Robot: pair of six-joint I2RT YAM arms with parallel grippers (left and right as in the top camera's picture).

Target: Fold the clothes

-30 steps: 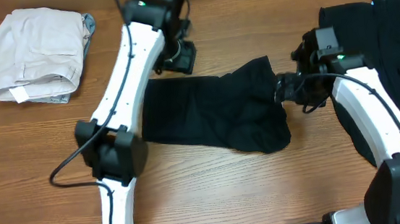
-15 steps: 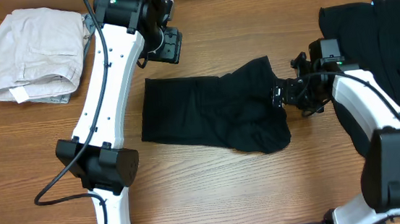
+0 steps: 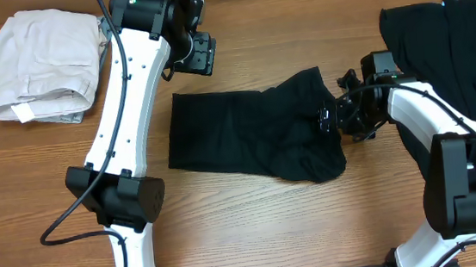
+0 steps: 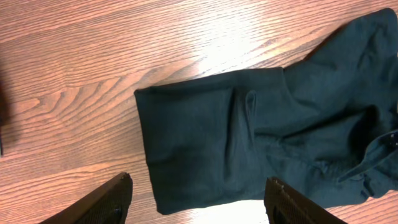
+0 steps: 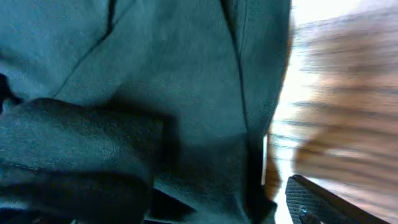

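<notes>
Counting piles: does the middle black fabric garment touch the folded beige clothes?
No, bare wooden table separates that black garment from the beige clothes.

This looks like a robotics lab bench. A white-and-black jointed robot arm on the left and its twin on the right trail a loose black cable over a brown wood-grain laminate tabletop. Laid out as work pieces are a folded beige cloth pile, a flat black thin fabric garment and a black fabric heap.

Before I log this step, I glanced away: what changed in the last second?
The left hand, open, pulled away from the black garment, its arm swinging left. The right hand came down at the garment's right end; its grip is unclear. The garment, beige pile and black pile stayed put.
</notes>
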